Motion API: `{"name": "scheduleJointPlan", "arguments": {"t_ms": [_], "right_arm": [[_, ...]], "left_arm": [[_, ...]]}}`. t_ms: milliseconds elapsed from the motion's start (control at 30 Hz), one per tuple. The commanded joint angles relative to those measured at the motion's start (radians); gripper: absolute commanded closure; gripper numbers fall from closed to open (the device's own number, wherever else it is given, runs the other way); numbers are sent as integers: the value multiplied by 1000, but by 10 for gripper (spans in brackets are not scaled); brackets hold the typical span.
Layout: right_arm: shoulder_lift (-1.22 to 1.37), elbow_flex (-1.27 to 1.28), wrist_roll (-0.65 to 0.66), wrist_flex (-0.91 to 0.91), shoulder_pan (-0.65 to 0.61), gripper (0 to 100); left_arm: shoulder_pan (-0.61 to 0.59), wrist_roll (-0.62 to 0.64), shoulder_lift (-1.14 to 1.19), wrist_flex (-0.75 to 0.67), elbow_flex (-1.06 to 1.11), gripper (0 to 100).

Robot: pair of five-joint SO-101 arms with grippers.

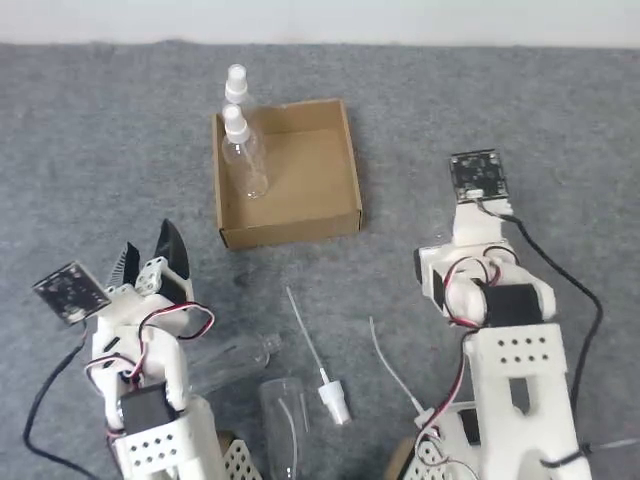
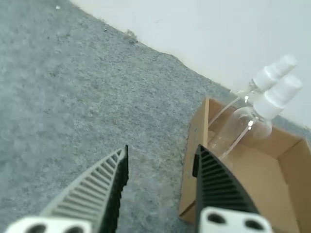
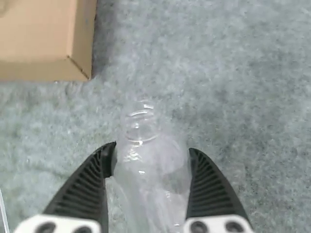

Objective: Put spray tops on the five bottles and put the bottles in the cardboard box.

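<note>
At far left, the left gripper (image 2: 162,151) is hanging empty, jaws apart, near the cardboard box (image 1: 290,228), which is holding two capped bottles (image 1: 246,158). Between the arms a spray top (image 1: 334,400) is lying loose. Rightward, the right gripper (image 3: 151,151) is clamping an uncapped bottle (image 3: 140,128), so capping seems to be the step in hand. Next, the left gripper is probably needing to fetch that top and seat it straight.

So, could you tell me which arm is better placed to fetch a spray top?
Probably left: the left gripper is open and empty, with a spray top lying between the arms. The right gripper has its jaws round an uncapped bottle.
</note>
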Motion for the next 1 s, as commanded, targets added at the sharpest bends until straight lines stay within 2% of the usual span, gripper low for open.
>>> {"name": "scheduleJointPlan", "arguments": {"t_ms": [0,167,400,633,833,967], "right_arm": [[-50,-9,-35,-21,31,991],[-51,14,-94,-81,81,991],[-51,44,-170,-150,174,991],[-47,46,-221,-179,252,991],[-50,89,-216,-239,251,991],[-47,98,-215,-260,251,991]], "left_arm": [[6,-176,-17,-28,-13,794],[54,-311,-17,-9,-70,794],[250,-442,-12,149,-236,795],[422,-539,-11,252,-302,844],[509,-617,9,377,-341,845],[539,-646,138,445,-409,844]]}}
